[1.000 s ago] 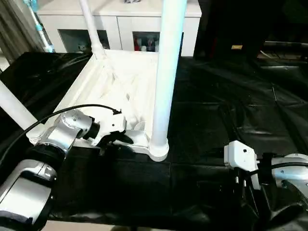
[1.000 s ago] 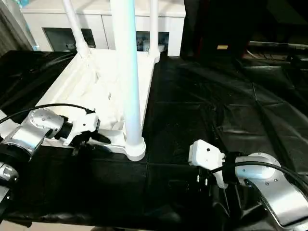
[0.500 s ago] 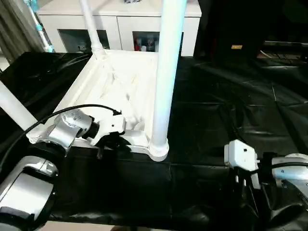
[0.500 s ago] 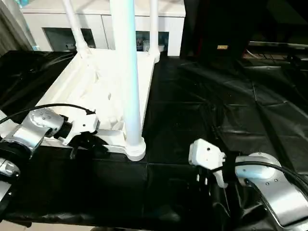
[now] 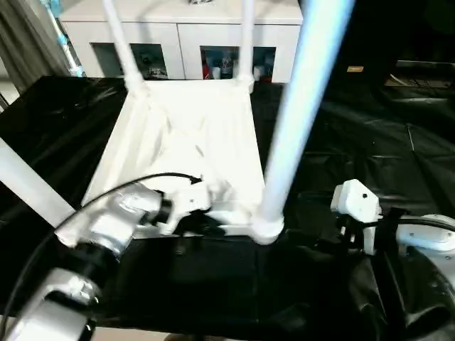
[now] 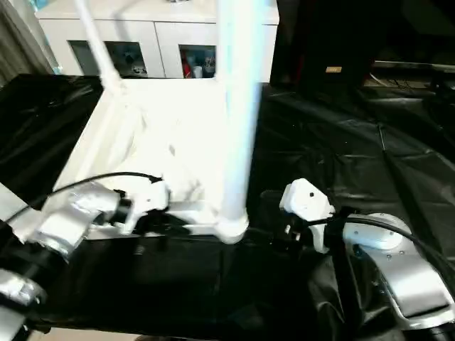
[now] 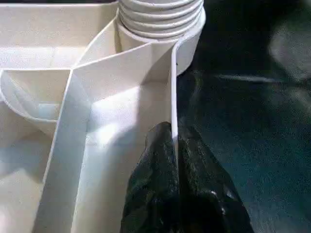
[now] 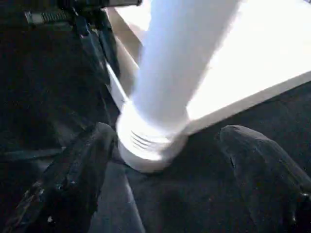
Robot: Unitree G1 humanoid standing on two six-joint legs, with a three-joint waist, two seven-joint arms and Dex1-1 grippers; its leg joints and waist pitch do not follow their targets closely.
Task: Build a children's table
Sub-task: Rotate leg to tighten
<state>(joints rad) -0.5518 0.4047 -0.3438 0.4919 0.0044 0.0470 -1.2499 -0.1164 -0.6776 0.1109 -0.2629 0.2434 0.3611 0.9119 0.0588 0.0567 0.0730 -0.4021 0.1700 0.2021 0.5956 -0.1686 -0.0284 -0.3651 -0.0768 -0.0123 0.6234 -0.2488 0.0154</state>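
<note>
While the top's (image 5: 192,135) near rim is pinched by the left claw (image 7: 176,145), the right claw (image 8: 165,160) is spread wide around the near leg's (image 5: 302,106) base. Leg tops are cut off.

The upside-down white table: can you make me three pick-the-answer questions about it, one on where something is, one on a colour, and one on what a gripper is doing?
1. Where does the left gripper hold the table top?
A. on a far leg
B. on the thin near edge wall, beside the near corner socket
C. on the cabinet

2. What colour is the sheet under the table?
A. black
B. red
C. yellow

3. How is the right gripper?
A. shut on a leg
B. shut on nothing
C. open, a finger on each side of the near leg's base

Answers:
1 B: the left wrist view shows both fingers pinching the wall below the threaded socket.
2 A: the sheet is glossy black all around.
3 C: the right wrist view shows the fingers wide apart around the near leg, not touching it.
</note>
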